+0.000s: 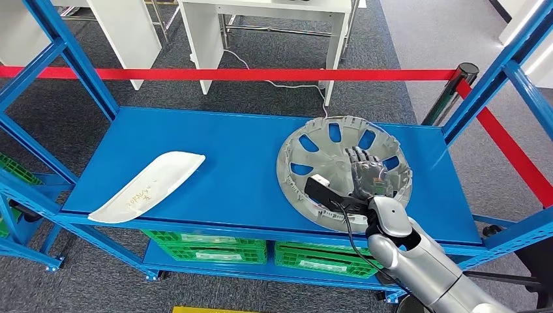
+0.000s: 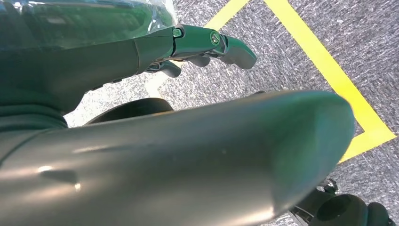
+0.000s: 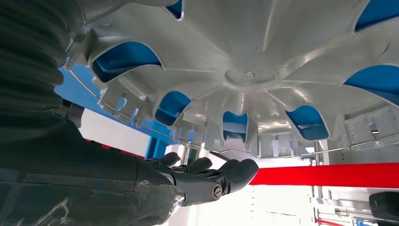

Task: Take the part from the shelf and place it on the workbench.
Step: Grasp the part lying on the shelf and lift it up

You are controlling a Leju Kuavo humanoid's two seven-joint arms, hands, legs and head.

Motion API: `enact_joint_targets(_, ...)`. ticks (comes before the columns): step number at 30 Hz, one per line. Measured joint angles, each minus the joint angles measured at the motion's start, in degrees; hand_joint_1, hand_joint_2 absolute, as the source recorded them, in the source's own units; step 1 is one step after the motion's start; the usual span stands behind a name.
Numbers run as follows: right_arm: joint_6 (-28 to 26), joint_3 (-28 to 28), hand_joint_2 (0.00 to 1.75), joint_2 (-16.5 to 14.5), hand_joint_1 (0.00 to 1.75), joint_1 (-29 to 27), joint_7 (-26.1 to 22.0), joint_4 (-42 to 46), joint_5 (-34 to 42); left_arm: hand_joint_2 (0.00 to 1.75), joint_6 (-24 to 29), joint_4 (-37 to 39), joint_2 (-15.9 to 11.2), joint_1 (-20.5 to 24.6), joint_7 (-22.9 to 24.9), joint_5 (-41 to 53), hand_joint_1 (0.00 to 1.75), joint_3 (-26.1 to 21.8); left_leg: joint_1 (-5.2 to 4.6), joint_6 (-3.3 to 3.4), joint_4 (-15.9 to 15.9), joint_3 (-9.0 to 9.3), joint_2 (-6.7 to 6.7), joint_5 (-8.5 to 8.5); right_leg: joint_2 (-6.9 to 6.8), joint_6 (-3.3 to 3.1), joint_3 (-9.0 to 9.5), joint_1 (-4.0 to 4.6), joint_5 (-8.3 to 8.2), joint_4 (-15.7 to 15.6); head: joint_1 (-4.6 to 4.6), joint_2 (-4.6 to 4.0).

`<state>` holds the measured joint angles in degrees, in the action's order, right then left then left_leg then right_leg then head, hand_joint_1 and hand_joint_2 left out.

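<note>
Head view: right hand [image 1: 369, 175] extended over hubcap [image 1: 326, 153] on shelf [image 1: 228, 163].

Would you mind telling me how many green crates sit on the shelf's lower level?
2 show: one green crate under the shelf deck's middle, another beside it, nearer the right hand. The deck hides most of that level, so more may be hidden.

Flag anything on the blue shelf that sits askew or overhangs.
The white curved panel lies diagonally, its lower end poking past the blue shelf's front edge. The grey wheel cover lies inner side up.
</note>
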<state>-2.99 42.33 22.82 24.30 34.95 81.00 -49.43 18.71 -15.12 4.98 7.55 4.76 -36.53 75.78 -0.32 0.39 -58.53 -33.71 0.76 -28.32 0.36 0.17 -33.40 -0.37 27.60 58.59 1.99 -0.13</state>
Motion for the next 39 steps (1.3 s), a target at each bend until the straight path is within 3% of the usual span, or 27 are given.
enact_joint_targets(13,-0.29,0.68,1.75,-0.41,0.00,0.69,-0.63,-0.28,0.16,0.00,0.00,0.00,0.00,0.03,0.02,0.24,0.00,0.00,0.00,0.00,0.01,0.03,0.00,0.00,0.00,0.00,0.02,0.00,0.00,0.00,0.00,0.00)
enact_joint_targets(18,-3.41,1.02,1.75,-0.96,0.00,0.93,-1.74,-0.36,0.44,0.00,0.00,0.00,0.00,0.07,0.16,0.68,0.00,0.00,0.00,0.00,0.01,0.03,0.00,0.00,0.00,0.00,0.02,0.00,0.00,0.00,0.00,0.00)
enact_joint_targets(23,-8.23,1.04,1.75,-2.35,0.00,1.20,-3.12,0.60,0.35,0.00,-0.03,0.00,-0.05,0.12,0.48,1.32,0.00,0.00,0.00,-0.03,0.02,0.04,0.00,0.02,0.01,0.00,0.03,0.00,0.00,0.01,0.00,0.00)
enact_joint_targets(39,-8.37,3.34,1.75,-8.20,0.00,2.02,-7.26,4.07,4.10,0.00,-0.79,0.00,-0.13,1.01,1.69,4.57,0.00,0.01,0.02,-0.05,0.06,0.08,-0.01,0.03,0.01,-0.01,0.06,0.02,0.00,0.00,-0.01,0.00)
